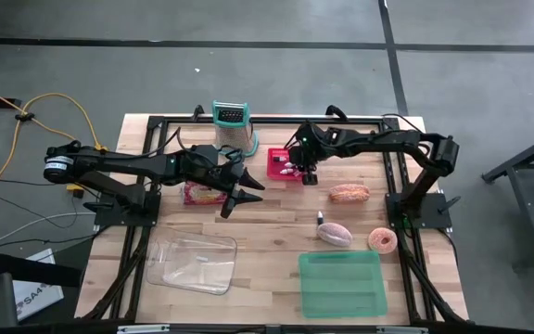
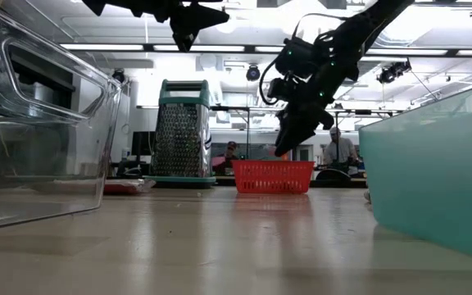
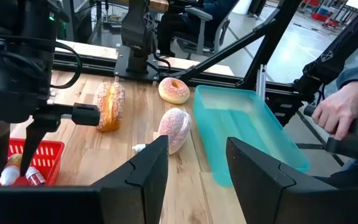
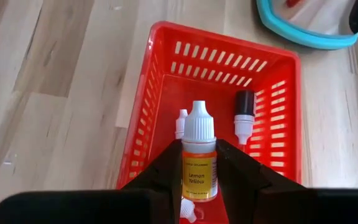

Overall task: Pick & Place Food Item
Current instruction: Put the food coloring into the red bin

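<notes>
Right gripper (image 4: 199,186) clamped on a small yellow bottle (image 4: 199,155), held above the red basket (image 4: 160,124) at about 12 o'clock on the table. 3 more bottles lying inside the basket. Likely mid-carry: either lifting out or lowering in, cannot tell which. Left gripper (image 3: 194,168) hovering near 10 o'clock, fingers apart, holding nothing. Next move probably calls for a steady grip and clearing the basket's wall without tipping the bottle.
</notes>
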`<state>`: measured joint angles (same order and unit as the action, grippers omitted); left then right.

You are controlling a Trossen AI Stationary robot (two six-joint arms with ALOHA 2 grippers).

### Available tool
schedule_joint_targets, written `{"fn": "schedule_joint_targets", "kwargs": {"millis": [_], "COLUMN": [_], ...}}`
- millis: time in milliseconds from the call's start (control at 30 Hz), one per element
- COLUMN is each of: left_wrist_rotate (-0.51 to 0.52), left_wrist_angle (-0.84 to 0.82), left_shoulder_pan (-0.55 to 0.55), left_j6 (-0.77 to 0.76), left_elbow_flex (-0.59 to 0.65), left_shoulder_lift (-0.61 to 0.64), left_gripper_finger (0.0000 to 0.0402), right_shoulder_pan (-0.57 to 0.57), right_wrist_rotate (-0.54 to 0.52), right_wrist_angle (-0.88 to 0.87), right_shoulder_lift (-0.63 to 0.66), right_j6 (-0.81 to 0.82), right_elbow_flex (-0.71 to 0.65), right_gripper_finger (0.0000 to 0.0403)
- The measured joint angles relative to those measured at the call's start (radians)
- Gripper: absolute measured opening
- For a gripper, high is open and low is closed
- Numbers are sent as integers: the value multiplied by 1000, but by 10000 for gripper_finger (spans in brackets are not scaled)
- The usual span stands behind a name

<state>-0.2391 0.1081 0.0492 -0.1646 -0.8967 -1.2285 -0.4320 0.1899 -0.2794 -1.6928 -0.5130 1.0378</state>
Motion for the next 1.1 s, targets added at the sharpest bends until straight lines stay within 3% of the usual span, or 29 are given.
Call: {"fn": "schedule_joint_targets", "kwargs": {"millis": [567, 1100], "left_wrist_rotate": [0, 0], "left_wrist_angle": [0, -4], "left_shoulder_pan": [0, 0], "left_j6": [0, 0], "left_elbow_flex": [0, 0], "left_shoulder_lift": [0, 0], "left_gripper_finger": [158, 158], "right_shoulder_pan": [8, 9], "right_wrist_rotate": [-4, -4], "right_wrist_angle": [-12, -13], "right_shoulder_lift": [0, 0], "right_j6": [53, 53], "right_elbow_flex": [0, 0], "right_gripper_finger": [122, 121]}}
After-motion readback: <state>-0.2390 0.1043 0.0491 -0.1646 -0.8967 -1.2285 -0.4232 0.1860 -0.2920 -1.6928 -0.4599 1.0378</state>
